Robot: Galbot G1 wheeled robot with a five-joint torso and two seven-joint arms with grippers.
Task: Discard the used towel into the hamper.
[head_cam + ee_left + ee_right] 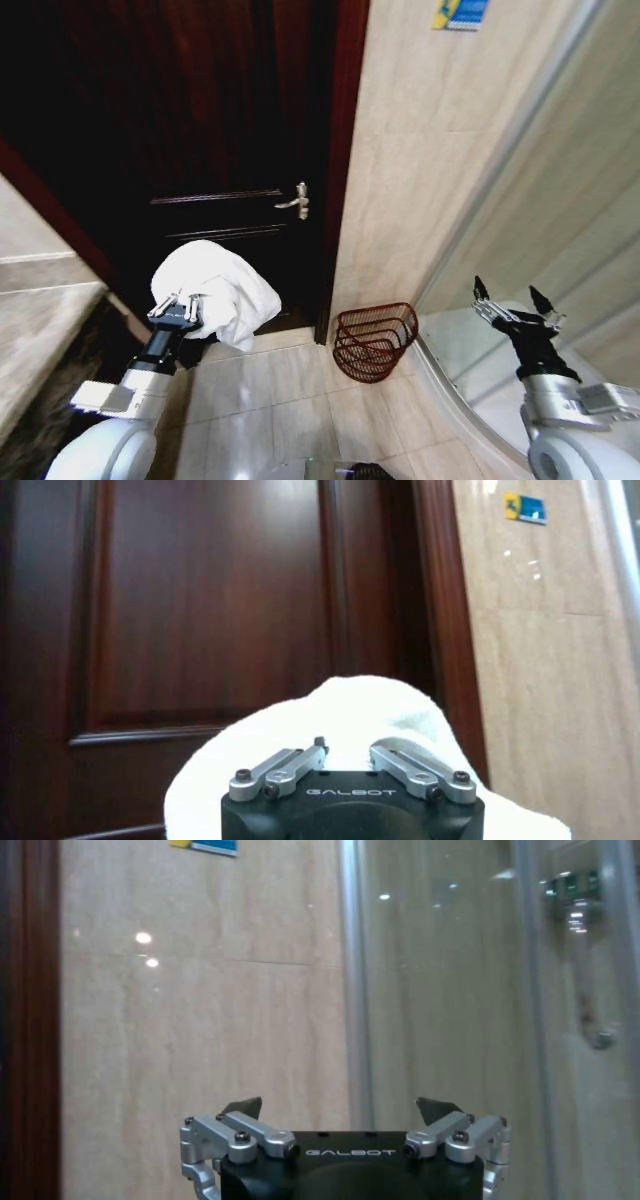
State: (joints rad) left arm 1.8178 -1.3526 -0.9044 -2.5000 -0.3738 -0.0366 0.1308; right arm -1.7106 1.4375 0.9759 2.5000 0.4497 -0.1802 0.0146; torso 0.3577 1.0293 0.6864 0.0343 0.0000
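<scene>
Before the dark wooden door, the left gripper is raised with its fingers pinched on a white towel, which bunches up over and beyond them and hides the fingertips. From the left wrist view the towel covers the lower door panel, and its lower edge is cut off. On the tiled floor, the hamper stands against the beige wall just beside the door frame, tilted slightly, well to the right of the towel. Its inside is hard to make out. Near the shower glass, the right gripper is held up with fingers spread, holding nothing.
</scene>
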